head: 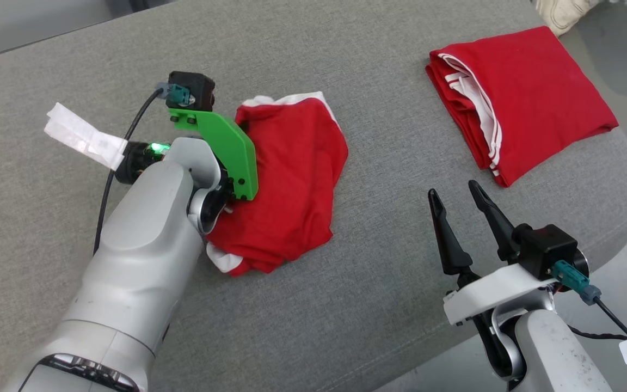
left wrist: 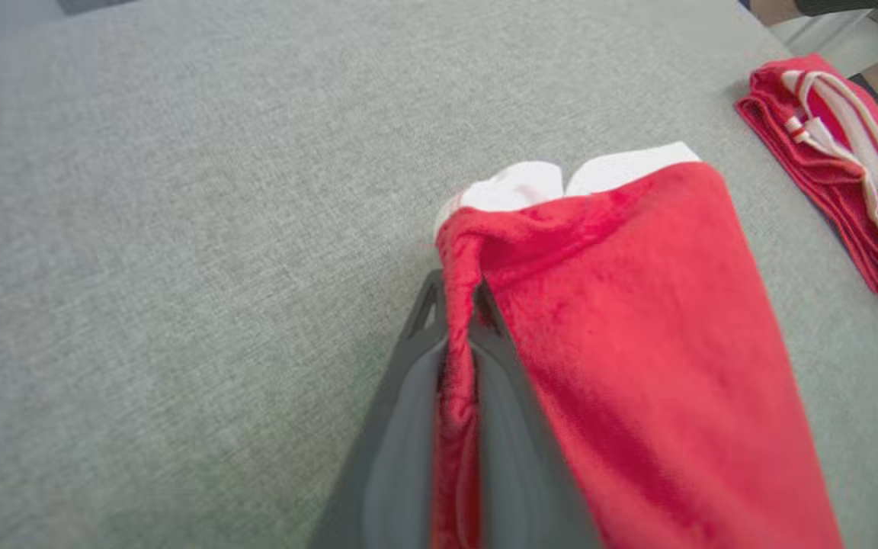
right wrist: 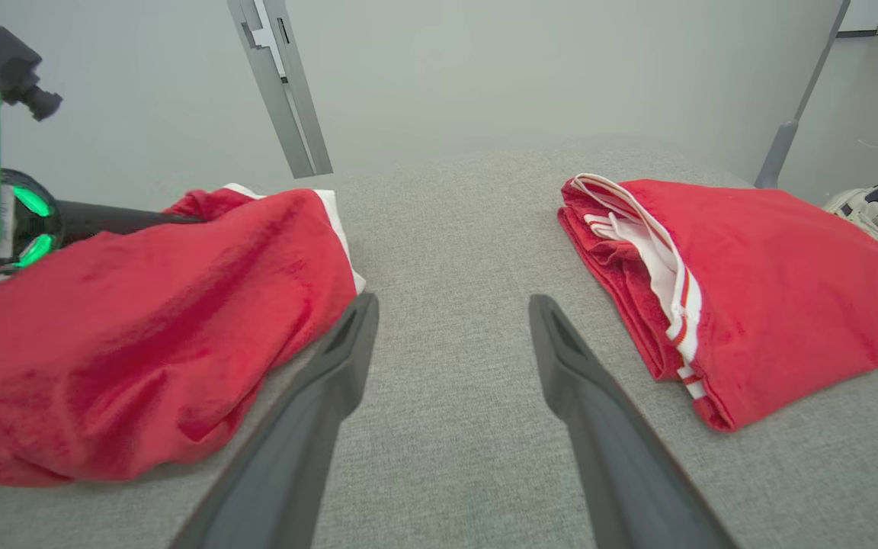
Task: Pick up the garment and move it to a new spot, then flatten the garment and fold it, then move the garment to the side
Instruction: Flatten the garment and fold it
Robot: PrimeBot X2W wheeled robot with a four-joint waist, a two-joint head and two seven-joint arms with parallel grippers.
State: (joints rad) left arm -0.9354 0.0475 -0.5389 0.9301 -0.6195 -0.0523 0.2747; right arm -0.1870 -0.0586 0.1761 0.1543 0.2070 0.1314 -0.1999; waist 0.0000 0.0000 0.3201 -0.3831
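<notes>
– Jaws of the left gripper are pinched together on a ridge of red cloth; those of the right gripper stand wide apart with nothing between them
– Which cloth, and where is it?
– The crumpled garment, red with white trim, lying in a heap towards the left of the grey cushion. The left fingers have hold of it near the white band, on the heap's left side
– Why grip it there?
– My guess is that an edge by the trim gives a clean handle: lifted from there, the heap should hang open instead of bunching, which suits carrying it to a fresh spot before flattening. The close view is blurred, so I cannot say whether one layer or several is pinched
– And the right arm?
– It hovers over bare cushion between the two cloths, touching neither; probably waiting, ready to take a second corner
– Two cloths?
– Yes. Count: two red garments, one crumpled and one folded garment set well apart at the right end, likely parked there out of the way; two grippers; one green bracket on the left wrist; one shoe of a person beyond the cushion's far corner
</notes>
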